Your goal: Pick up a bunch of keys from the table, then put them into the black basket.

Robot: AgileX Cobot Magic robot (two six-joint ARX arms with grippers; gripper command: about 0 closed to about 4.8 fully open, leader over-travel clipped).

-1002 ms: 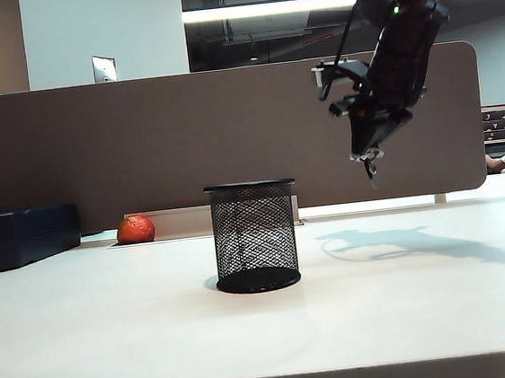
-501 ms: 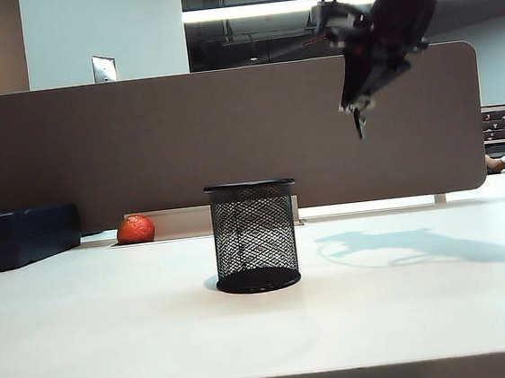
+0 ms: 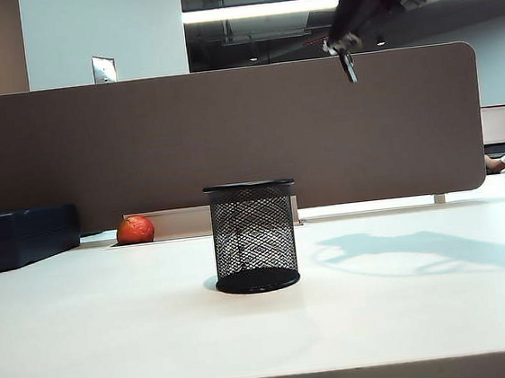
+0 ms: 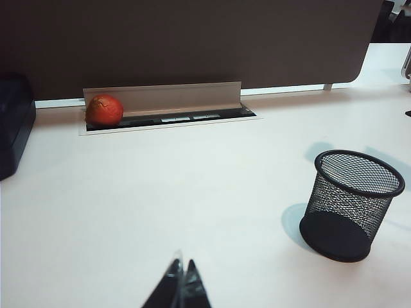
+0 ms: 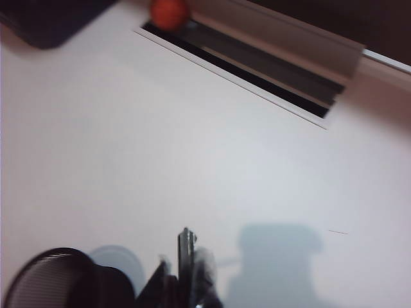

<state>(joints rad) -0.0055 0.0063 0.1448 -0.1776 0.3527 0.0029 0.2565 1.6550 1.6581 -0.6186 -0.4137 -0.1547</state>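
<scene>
Right gripper, fingers pinched on the bunch of keys, hangs high beside the black basket to clear its rim, while the left gripper sits closed and empty over the desk.

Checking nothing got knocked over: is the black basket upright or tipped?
Upright. The black basket stands on its round base on the table, rim level and opening facing up.

The black basket is matt wire mesh with a solid rim; the worktop looks smooth, faintly glossy white.
</scene>
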